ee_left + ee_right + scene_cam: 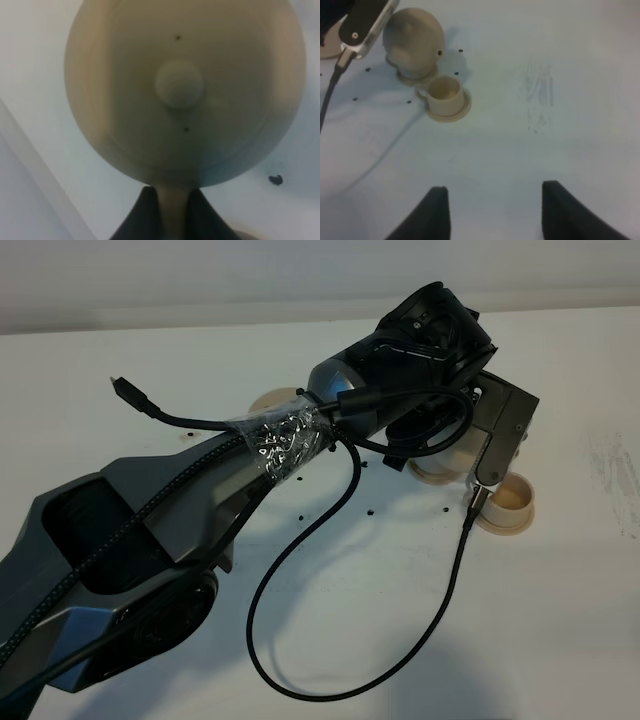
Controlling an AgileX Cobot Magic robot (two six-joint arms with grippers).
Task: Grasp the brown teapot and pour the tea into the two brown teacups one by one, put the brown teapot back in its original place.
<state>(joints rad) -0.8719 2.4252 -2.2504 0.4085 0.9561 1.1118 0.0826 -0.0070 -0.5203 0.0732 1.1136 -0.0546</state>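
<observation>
The brown teapot (180,95) fills the left wrist view from above, knobbed lid facing the camera. My left gripper (174,192) is shut on its loop handle. From the right wrist view the teapot (414,40) hangs over one teacup's small saucer (417,76); that cup itself is hidden. The other teacup (445,94) stands on its saucer just beside it, also visible as a cup (505,500) right of my left arm (420,340), which covers the teapot from above. The wider saucer, the original place (272,400), peeks out behind that arm. My right gripper (494,189) is open, apart from everything.
A black cable (300,640) loops over the white table below the left arm. Small dark specks (372,510) lie scattered around the cups. A scuffed patch (540,95) marks the table right of the cups.
</observation>
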